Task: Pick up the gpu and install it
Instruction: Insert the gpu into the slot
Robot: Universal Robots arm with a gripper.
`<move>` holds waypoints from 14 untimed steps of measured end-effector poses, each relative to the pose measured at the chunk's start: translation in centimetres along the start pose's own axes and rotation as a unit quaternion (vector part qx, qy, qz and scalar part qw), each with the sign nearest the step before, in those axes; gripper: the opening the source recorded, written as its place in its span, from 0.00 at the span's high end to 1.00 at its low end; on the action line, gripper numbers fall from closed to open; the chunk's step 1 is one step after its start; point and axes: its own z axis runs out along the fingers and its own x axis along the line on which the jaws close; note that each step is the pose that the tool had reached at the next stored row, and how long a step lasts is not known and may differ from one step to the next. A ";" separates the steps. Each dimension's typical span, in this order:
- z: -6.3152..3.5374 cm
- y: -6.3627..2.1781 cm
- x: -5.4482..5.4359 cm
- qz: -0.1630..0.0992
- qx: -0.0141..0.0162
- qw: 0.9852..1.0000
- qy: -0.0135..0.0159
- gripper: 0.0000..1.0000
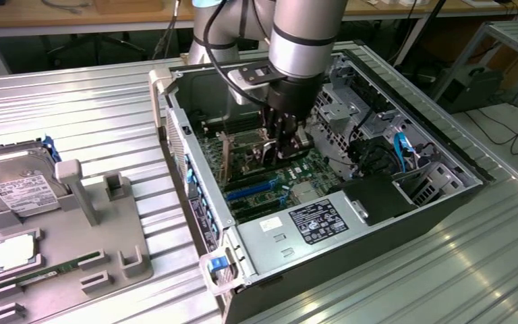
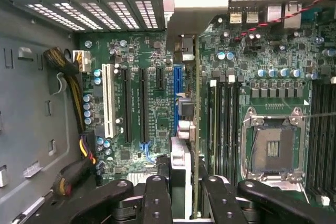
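**GPU held edge-on over the motherboard inside the case**

The gpu is gripped by the end effector and is seen edge-on in the wrist view, standing upright above the motherboard between the blue slot and the memory slots. Its silver bracket is at the far end, against the rear wall of the case beside the vented slot covers. Whether the card is seated in a slot cannot be told. The fingers are closed narrowly on the card's near end, one on each side.

In the exterior view the end effector is lowered into the open case, over the green board, with the card a dark shape between its fingers. The empty CPU socket lies just beside the memory slots. The power supply with its label sits at the case's near end.

The case lies on its side on the ribbed metal bench. Well apart, at the exterior view's left, a grey holder carries a hard drive and a memory stick.
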 end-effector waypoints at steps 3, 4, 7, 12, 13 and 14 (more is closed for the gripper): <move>0.46 0.90 0.0 -0.001 0.000 1.000 0.000 0.72; 0.52 0.98 0.0 -0.001 0.000 1.000 0.000 0.72; 0.98 1.18 0.0 0.001 0.000 1.000 0.000 0.72; 1.28 1.31 0.0 0.008 0.000 1.000 0.000 0.72; 1.30 1.50 0.0 0.008 0.000 1.000 0.000 0.72; 1.33 1.63 0.0 0.008 0.000 1.000 0.000 0.72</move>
